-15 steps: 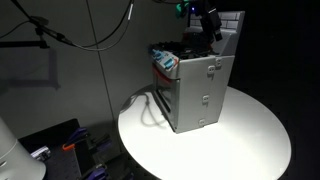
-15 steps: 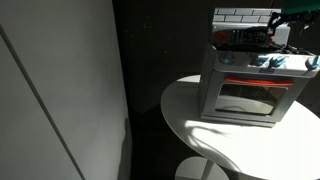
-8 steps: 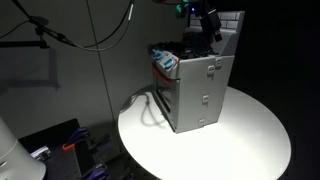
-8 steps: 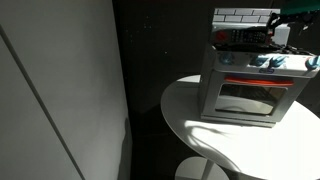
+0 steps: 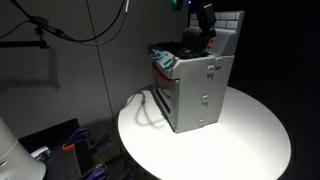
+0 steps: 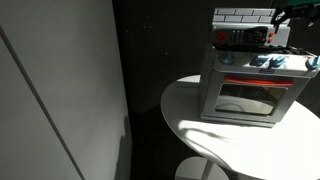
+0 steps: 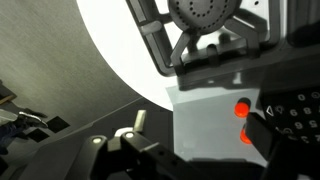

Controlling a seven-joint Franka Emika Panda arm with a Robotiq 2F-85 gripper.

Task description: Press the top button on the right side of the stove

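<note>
The grey toy stove point(image 5: 200, 95) stands on a round white table point(image 5: 255, 140) and shows in both exterior views point(image 6: 245, 90). Its white brick back panel point(image 6: 240, 14) rises at the rear. My gripper point(image 5: 209, 35) hangs over the stove top near the back panel point(image 6: 284, 35). In the wrist view a black burner point(image 7: 205, 15) lies above a grey side panel with two red buttons. The upper button point(image 7: 241, 107) is in plain sight. The lower button point(image 7: 247, 135) is partly covered by one dark finger point(image 7: 285, 140). My gripper point(image 7: 215, 150) looks open and empty.
Blue knobs sit on the stove's white front panel. A cable's shadow point(image 5: 145, 105) loops on the table beside the stove. A pale wall panel point(image 6: 60, 90) fills one side. Clutter lies on the floor point(image 5: 60, 150).
My gripper has risen slightly over the back of the stove top. The stove has not moved.
</note>
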